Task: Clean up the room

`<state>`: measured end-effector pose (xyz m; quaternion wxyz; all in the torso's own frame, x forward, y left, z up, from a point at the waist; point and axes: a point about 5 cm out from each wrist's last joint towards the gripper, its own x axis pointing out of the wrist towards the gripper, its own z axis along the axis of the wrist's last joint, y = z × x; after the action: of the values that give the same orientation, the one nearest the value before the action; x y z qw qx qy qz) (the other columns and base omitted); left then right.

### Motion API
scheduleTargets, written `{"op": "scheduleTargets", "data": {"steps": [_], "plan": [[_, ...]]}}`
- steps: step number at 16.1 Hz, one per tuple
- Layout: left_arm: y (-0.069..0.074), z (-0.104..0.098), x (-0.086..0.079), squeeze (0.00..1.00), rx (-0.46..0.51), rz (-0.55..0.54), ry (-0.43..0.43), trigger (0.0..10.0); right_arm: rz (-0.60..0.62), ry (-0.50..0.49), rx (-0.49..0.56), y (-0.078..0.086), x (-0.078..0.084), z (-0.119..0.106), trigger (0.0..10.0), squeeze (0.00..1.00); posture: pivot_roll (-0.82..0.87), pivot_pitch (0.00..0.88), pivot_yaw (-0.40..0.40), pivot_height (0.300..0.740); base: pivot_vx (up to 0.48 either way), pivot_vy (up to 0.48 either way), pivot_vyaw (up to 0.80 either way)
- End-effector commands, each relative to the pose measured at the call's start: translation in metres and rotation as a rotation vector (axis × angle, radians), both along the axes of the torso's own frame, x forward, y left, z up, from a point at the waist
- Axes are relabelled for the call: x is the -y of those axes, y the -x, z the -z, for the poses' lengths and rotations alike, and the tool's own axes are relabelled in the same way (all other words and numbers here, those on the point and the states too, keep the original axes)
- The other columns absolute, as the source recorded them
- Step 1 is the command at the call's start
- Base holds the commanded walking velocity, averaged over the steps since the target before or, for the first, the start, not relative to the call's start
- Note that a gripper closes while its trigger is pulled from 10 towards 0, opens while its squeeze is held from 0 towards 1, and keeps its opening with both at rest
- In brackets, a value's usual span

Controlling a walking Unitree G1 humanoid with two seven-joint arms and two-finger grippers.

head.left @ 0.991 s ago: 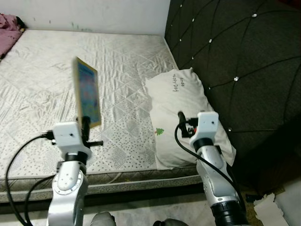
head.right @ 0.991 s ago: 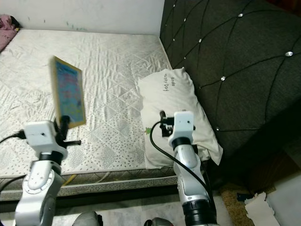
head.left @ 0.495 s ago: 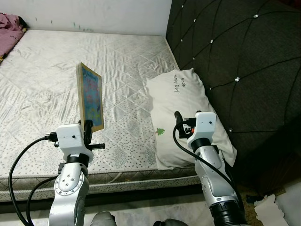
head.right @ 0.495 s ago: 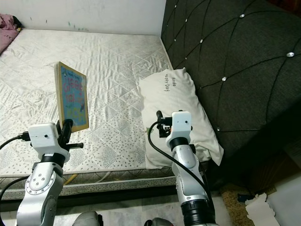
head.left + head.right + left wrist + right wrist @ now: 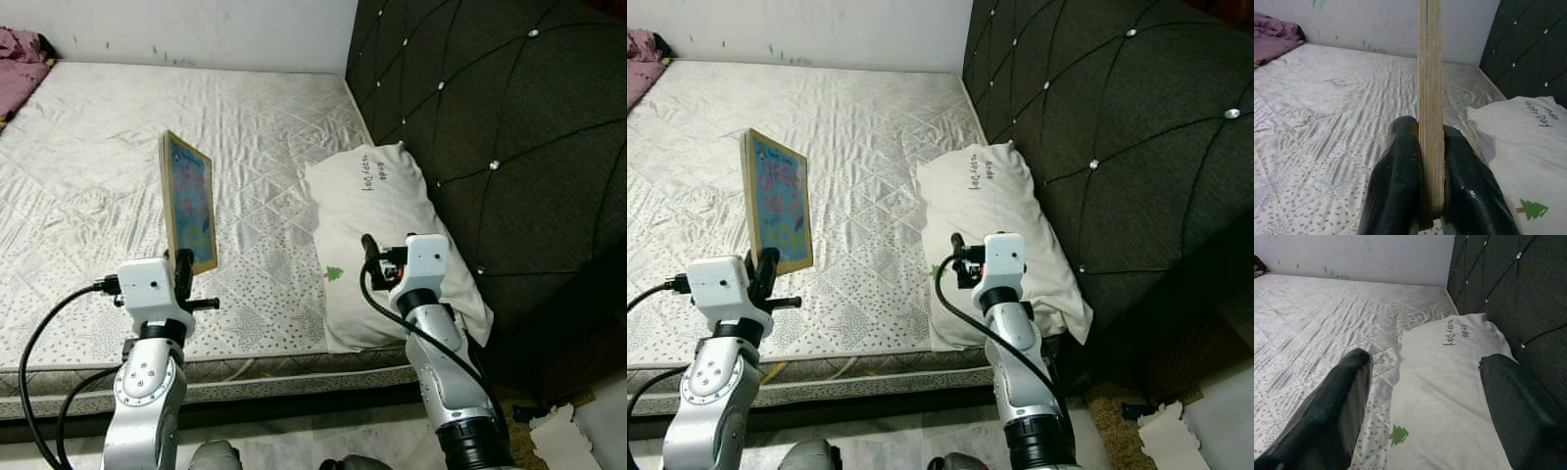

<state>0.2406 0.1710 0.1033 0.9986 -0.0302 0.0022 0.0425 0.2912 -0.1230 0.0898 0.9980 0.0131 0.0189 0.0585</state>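
Note:
A thin wooden board with a colourful picture face (image 5: 190,203) stands upright, edge-on in the left wrist view (image 5: 1430,107). My left gripper (image 5: 182,271) is shut on its lower end, above the near edge of the bare mattress (image 5: 118,147). A white pillow (image 5: 377,225) with small lettering and a green tree mark lies at the mattress's right end, against the headboard. My right gripper (image 5: 370,247) hovers over the pillow's near part. Its two fingers (image 5: 1339,406) stand wide apart, open, with nothing between them.
A dark quilted headboard (image 5: 490,127) rises on the right. A pink cloth (image 5: 20,54) lies at the mattress's far left corner. White torn paper (image 5: 558,426) lies on the floor at the lower right. A pale wall (image 5: 196,24) bounds the far side.
The board was blurred and higher a second ago; it now sits steady and upright in my left gripper. The view has shifted slightly. The right gripper has barely moved.

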Motion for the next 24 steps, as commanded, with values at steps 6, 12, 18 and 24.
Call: {"op": "scheduleTargets", "data": {"steps": [6,12,18,24], "plan": [[-0.0050,-0.0101,0.0011,0.00,0.053,-0.003,-0.002,10.0,0.007,0.001,-0.012,-0.0033,0.0035,-0.0001,10.0,0.00,0.11,0.008,-0.075,0.666,0.000,0.000,0.00],[-0.0074,-0.0118,-0.0018,0.00,0.059,-0.048,-0.018,10.0,-0.004,-0.005,-0.031,-0.0049,0.0026,0.0016,10.0,0.00,0.11,0.006,-0.075,0.666,0.000,0.000,0.00],[-0.0076,-0.0117,-0.0024,0.00,0.059,-0.057,-0.016,10.0,-0.014,-0.004,-0.036,-0.0052,0.0016,0.0021,10.0,0.00,0.11,0.004,-0.077,0.666,0.000,0.000,0.00],[-0.0096,-0.0114,-0.0022,0.00,0.061,-0.067,-0.012,10.0,-0.037,0.008,-0.037,-0.0057,-0.0019,0.0022,10.0,0.00,0.11,0.006,-0.077,0.651,0.000,0.000,0.00]]}}
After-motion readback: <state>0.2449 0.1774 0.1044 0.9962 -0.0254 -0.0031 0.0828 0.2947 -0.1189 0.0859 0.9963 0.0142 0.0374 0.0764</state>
